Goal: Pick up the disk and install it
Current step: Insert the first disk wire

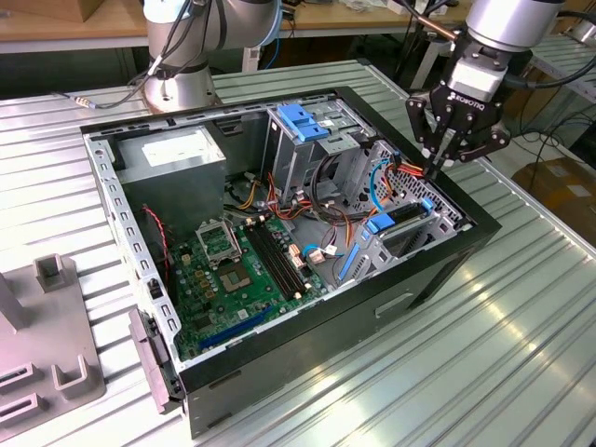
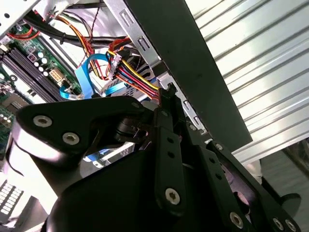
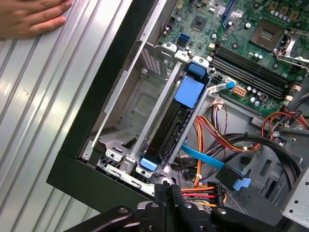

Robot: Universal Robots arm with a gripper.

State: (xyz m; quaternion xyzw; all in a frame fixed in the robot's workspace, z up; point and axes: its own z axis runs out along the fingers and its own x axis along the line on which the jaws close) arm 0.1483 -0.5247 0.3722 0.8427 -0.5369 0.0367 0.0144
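The disk [image 1: 402,216], a dark drive in a bright blue carrier, stands on edge in the drive bay at the corner of the open computer case [image 1: 438,270]. In the first wrist view the disk [image 3: 166,130] sits between silver bay rails, with blue carrier tabs at both ends. My gripper [image 1: 438,165] hangs just above that corner of the case, its fingers nearly shut with wires between them. In the first wrist view the gripper [image 3: 166,192] is a little past the disk's end, holding a bundle of red, yellow and black wires [image 3: 203,192]. The fingertips [image 2: 169,92] are closed on those wires.
The case holds a green motherboard [image 1: 233,270], a grey power supply box [image 1: 177,154] and a silver cage with a blue tab [image 1: 303,121]. A blue flat cable [image 3: 207,162] crosses beside the bay. A hand [image 3: 29,17] rests on the slatted table. A grey fixture [image 1: 47,345] stands at the exterior view's left.
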